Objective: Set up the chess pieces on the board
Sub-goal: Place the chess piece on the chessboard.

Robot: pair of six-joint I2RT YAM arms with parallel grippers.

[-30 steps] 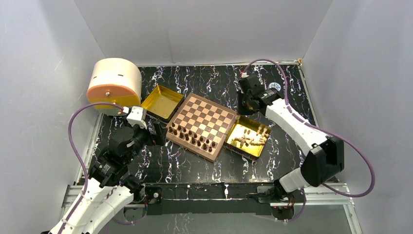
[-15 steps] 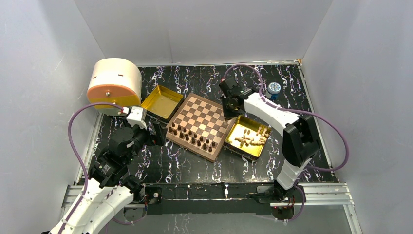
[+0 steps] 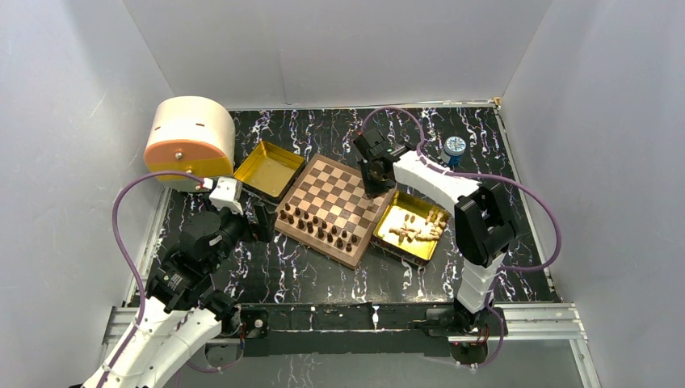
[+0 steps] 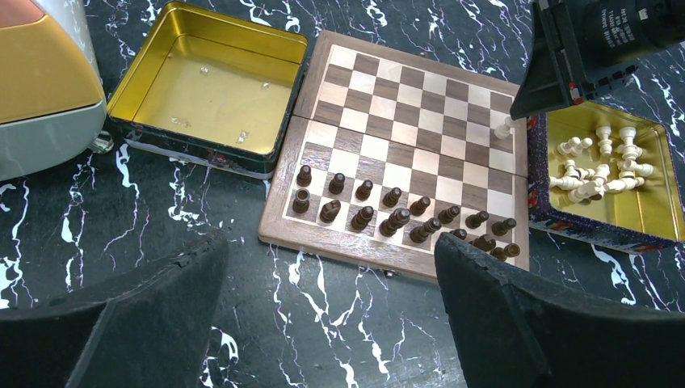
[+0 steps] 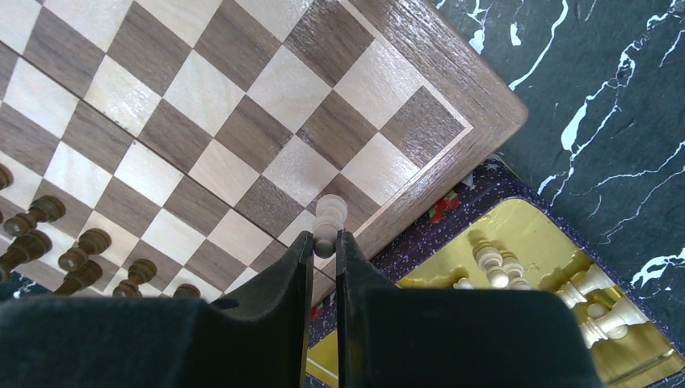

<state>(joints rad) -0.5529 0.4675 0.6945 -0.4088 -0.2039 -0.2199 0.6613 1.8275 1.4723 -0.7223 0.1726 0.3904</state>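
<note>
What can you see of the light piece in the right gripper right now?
The light piece is a small, pale wooden chessman with a rounded head, pawn-like and slightly blurred. The right gripper is shut on it, its fingertips pinching the piece from both sides. It sits over the outer row of the board, near the corner beside the gold tray holding the other light pieces. Whether its base touches the board cannot be told.

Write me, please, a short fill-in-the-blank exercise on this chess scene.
The right pincer is shut on a ___ piece.
The left pincer is ___.
Two rows of ___ pieces stand on the board.
Spare light pieces lie in the ___ tray.
Missing words: light; open; dark; right.
</note>
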